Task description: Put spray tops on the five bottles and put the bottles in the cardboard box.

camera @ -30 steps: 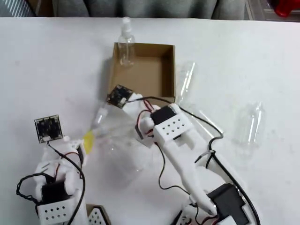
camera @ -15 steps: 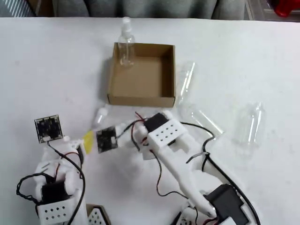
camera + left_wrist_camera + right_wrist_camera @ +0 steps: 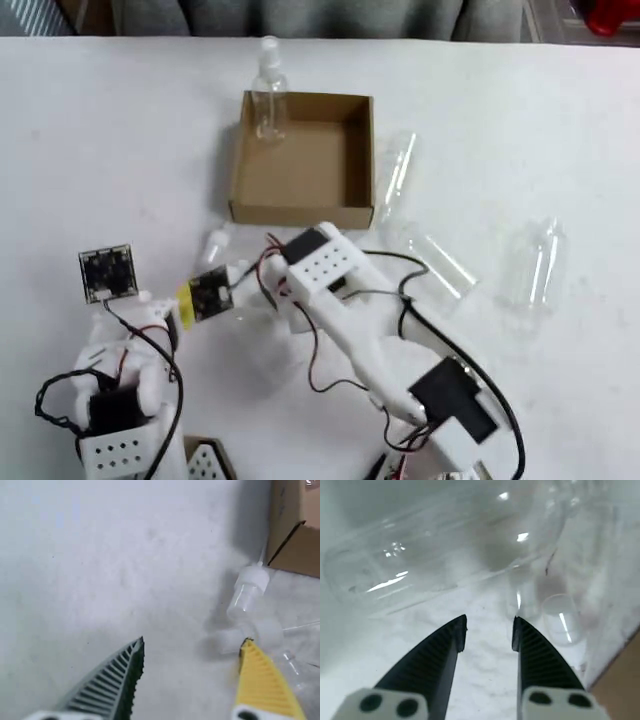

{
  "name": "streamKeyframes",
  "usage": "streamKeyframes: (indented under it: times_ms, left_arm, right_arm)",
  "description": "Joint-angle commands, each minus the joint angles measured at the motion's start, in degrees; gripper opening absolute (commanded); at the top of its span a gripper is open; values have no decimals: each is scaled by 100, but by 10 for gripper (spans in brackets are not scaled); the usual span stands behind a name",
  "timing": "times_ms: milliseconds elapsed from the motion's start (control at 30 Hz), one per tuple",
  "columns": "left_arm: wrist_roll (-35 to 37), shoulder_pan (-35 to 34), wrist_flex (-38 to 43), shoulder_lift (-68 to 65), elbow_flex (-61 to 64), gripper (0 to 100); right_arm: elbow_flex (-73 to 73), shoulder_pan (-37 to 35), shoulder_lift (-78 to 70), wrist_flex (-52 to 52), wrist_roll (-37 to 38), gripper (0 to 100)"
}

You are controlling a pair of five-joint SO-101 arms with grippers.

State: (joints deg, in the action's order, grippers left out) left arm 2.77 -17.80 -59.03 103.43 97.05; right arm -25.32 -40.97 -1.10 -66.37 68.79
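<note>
Capped bottle: clear, upright at the far left corner of the box, spray head up.
Near bottle: clear, on its side on the table. Its long axis runs crosswise just ahead of the right gripper's fingertips, and which end is the neck cannot be told.
Spray top: loose, lying on the table just off the box's near left corner, thin tube pointing toward the box.
Right gripper: black fingers slightly parted with nothing between them, low over the table, a box edge close by.
Left gripper: spread wide and empty, with the spray top just beyond its yellow finger.
Wall bottle: on its side, long axis along the box's right wall.
Slant bottle: on its side, lying diagonally near the box's near right corner.
Outer bottle: on its side, well apart to the right.
In the way: the right arm stretches over the table in front of the box's near wall.
</note>
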Motion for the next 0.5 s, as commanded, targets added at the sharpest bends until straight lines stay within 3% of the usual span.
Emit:
streamKeyframes:
  times_ms: [0, 200, 333, 467]
  left_arm:
    - [-79, 101, 141, 136, -158, 290]
    - [-79, 110, 290, 136, -88, 290]
    - [-79, 110, 290, 136, -79, 290]
    - [-79, 110, 290, 136, -79, 290]
  right_arm:
    - [413, 22, 92, -426, 132, 124]
    - [413, 110, 365, -382, 255, 131]
    - [404, 224, 303, -303, 281, 195]
    - [431, 233, 66, -171, 290, 175]
